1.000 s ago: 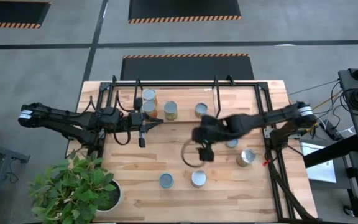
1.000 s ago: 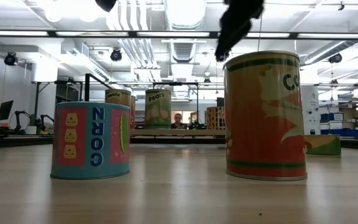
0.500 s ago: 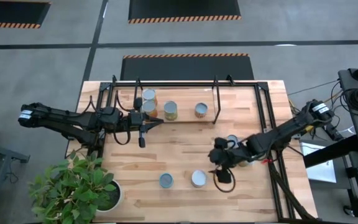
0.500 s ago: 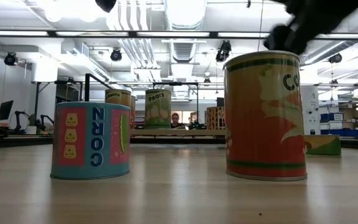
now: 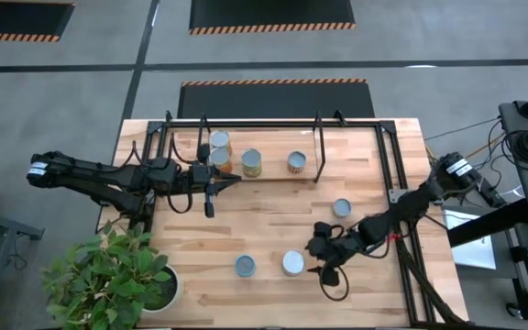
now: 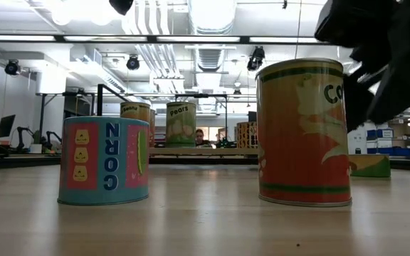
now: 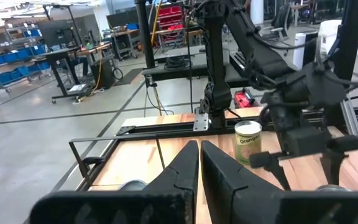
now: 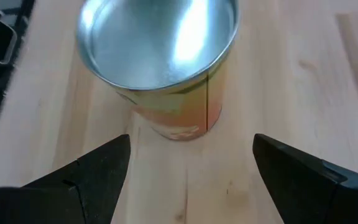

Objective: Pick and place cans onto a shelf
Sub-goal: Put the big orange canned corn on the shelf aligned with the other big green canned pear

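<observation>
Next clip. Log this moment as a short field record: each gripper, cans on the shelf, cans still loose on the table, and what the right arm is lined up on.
left gripper: shut, empty, waiting just in front of the shelf
right gripper: open, beside the orange can
target: orange can, upright near the table's front edge, not yet gripped
cans on shelf: four visible, upright
cans loose on table: three visible, the orange can, the corn can and one can farther back

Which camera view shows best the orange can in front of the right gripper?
The right wrist view: the orange can shows large in it, ahead of the open right gripper's fingers. The low view shows its side label, the high view only its small top, the left wrist view hardly any of it.
</observation>
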`<state>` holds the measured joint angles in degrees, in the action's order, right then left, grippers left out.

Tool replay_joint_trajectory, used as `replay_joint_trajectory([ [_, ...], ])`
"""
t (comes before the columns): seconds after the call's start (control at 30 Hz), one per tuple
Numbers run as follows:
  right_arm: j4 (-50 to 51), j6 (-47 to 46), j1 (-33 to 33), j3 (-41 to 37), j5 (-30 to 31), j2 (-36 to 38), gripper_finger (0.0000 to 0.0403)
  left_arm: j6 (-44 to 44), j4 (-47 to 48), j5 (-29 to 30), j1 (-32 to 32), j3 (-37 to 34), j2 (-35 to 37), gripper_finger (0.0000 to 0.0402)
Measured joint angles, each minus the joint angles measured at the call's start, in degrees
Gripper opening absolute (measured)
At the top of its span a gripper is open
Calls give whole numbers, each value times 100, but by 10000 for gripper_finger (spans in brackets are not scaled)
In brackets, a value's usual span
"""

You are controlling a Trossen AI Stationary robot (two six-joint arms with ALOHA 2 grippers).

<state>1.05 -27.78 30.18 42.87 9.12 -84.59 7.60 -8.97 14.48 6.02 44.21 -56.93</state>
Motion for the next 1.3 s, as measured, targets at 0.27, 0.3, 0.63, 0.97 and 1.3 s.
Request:
replay_joint_trajectory([
  [0.27,-1118,775,-18,0,4,-410,324,-20,-1,0,0,0,0,1],
  [0.3,-1259,837,-21,0,16,-455,324,-20,0,0,0,0,0,1],
  [0.63,-2377,1285,-55,2,137,-868,324,-87,2,-2,0,0,0,1],
  [0.97,-2546,1236,-83,0,94,-934,274,-114,0,-2,0,2,0,1],
  [1.3,-2075,998,-586,68,94,-208,286,-111,-10,-2,-2,0,0,1],
])
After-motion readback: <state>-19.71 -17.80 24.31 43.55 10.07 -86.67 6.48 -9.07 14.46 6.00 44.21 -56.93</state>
